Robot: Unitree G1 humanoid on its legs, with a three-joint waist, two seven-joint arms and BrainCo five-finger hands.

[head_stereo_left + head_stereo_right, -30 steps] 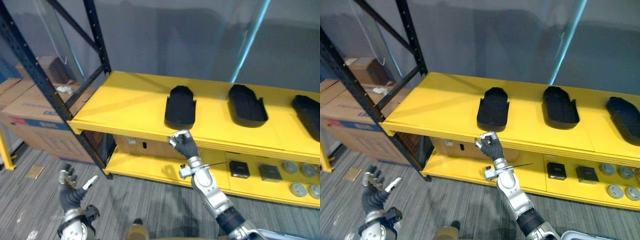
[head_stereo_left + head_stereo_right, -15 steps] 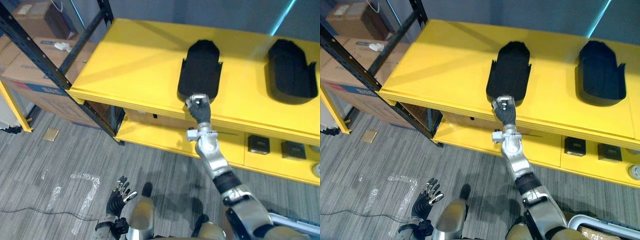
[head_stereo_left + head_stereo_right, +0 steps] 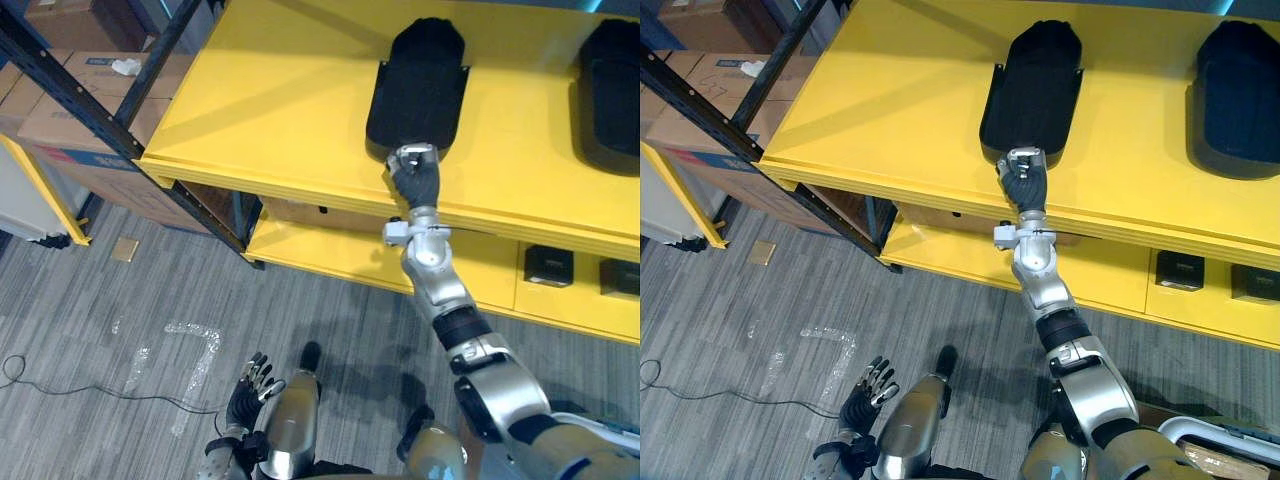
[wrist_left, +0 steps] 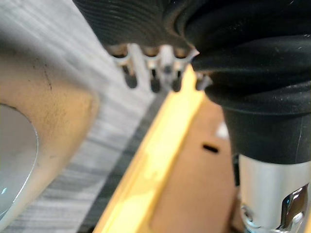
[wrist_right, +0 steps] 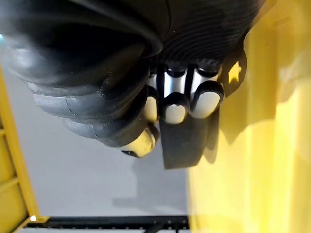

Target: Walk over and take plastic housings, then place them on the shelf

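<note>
The right hand (image 3: 415,172) rests at the near end of a black housing (image 3: 420,80) lying on the yellow shelf (image 3: 270,110). Its wrist view makes the pose plainer (the head views give mostly the back of the hand): fingers (image 5: 176,104) curled, thumb (image 5: 140,141) folded in beside them. A second housing (image 3: 1238,95) lies well apart to the right. The left hand (image 3: 866,385) hangs low over the floor (image 3: 760,330), fingers loosely spread.
</note>
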